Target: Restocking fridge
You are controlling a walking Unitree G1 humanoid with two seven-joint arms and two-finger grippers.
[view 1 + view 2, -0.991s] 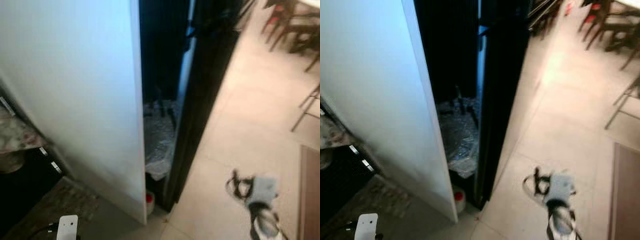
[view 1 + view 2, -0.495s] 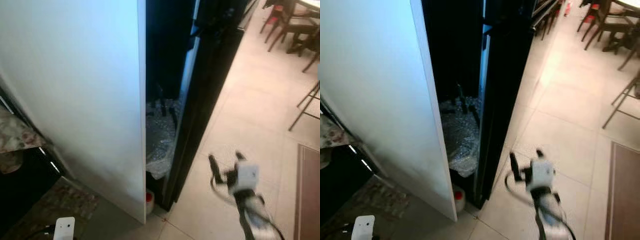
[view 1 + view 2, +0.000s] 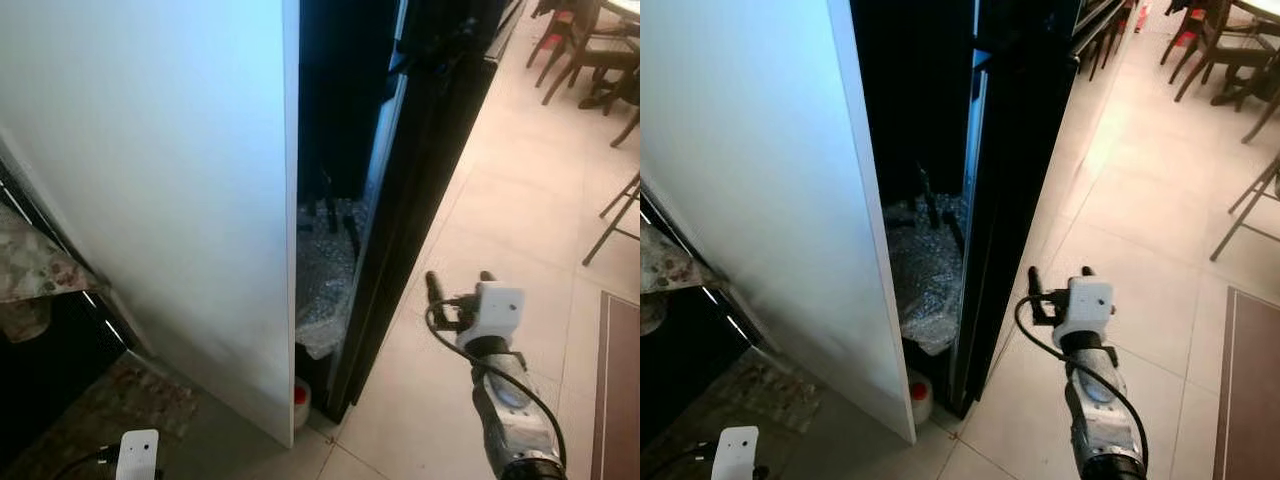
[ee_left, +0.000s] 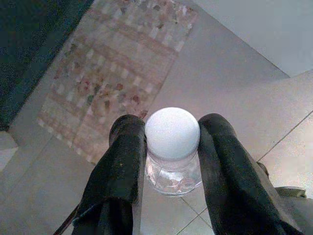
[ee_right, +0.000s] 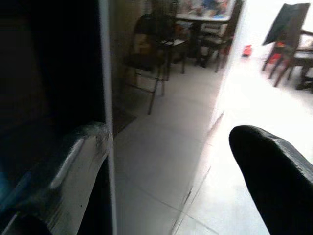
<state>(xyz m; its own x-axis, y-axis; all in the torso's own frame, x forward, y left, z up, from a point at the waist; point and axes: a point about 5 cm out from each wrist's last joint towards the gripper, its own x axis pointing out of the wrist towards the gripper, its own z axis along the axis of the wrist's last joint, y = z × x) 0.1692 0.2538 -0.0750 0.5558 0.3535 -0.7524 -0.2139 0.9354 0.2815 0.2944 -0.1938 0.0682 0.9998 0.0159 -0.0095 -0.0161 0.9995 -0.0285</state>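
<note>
Two claws share the work. The left claw (image 4: pixel 168 147), hanging low over the patterned floor rug (image 4: pixel 115 73), pinches a clear plastic bottle with a white cap (image 4: pixel 172 142) between its black fingers (image 4: pixel 122 166). The right claw (image 3: pixel 458 290) is raised with fingers spread, close beside the edge of the tall black fridge door (image 3: pixel 420 180), which is still shut. In the gap between the white panel and the fridge, something crinkled and silvery (image 3: pixel 322 280), perhaps foil or wrap, sits low. Judging by this, the door-opening step is in hand; next the right claw must hook the edge and swing it wide.
</note>
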